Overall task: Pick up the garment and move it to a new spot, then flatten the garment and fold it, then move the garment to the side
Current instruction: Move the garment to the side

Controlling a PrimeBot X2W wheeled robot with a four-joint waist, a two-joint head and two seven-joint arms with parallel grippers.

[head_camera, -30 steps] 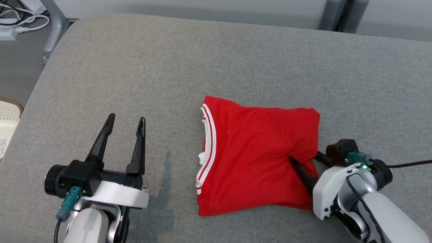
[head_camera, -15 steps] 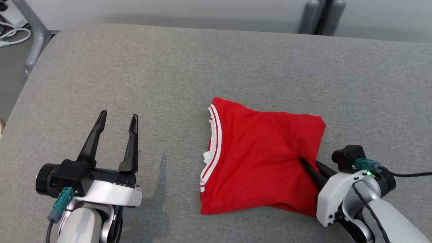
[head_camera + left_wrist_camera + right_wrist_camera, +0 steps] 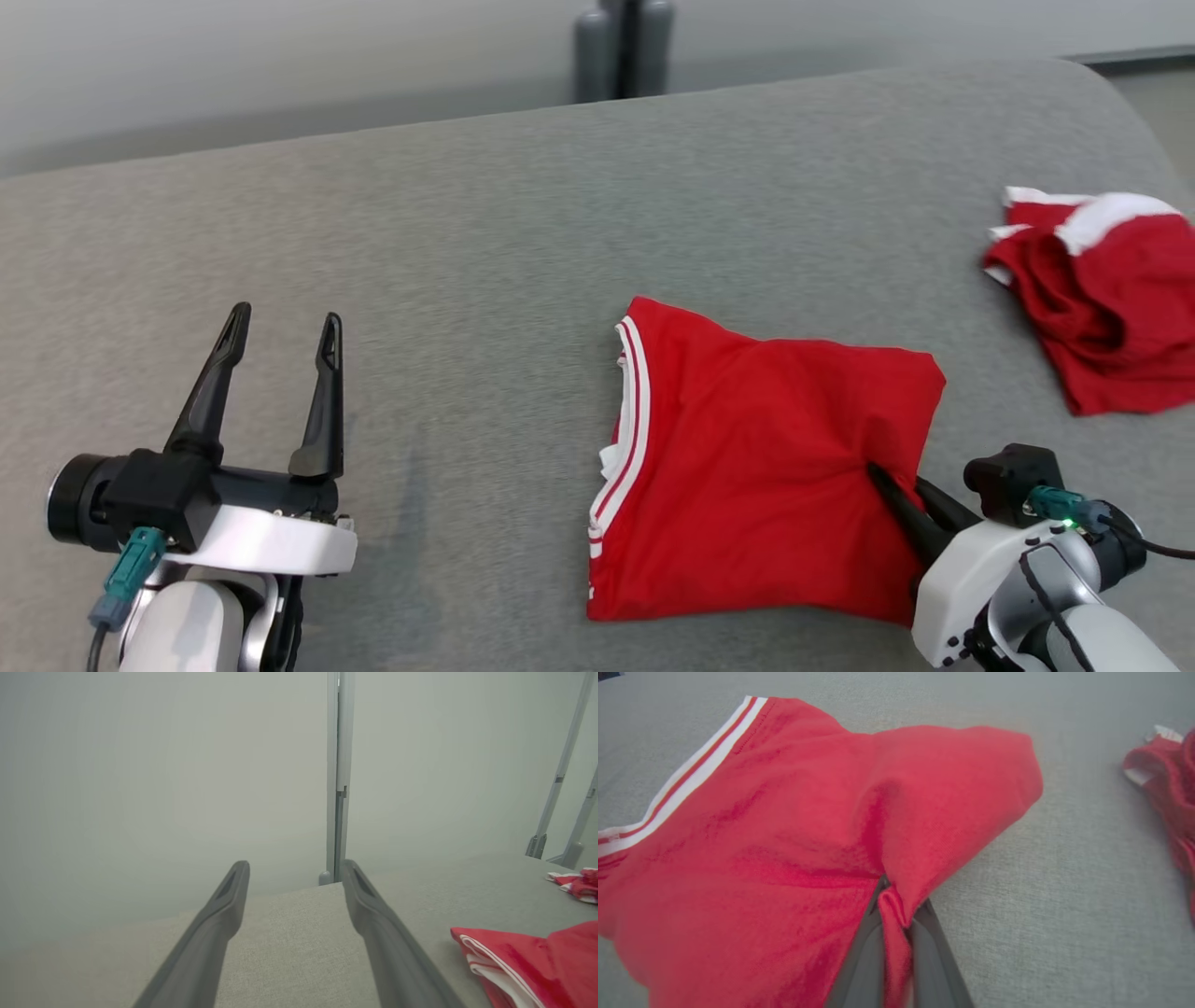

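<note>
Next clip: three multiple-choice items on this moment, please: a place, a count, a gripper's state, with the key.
1. Where does the crumpled red-and-white garment lie relative to the folded red garment with the white-striped collar? A) on top of it B) to the robot's left C) to the robot's right, apart
2. How many garments lie on the grey fabric surface? A) one B) two C) three
3. The right gripper is: A) shut on the folded garment B) open above it C) shut on nothing
1 C: bare grey fabric separates them. 2 B: one folded, one crumpled. 3 A: red cloth is pinched between its fingers.
</note>
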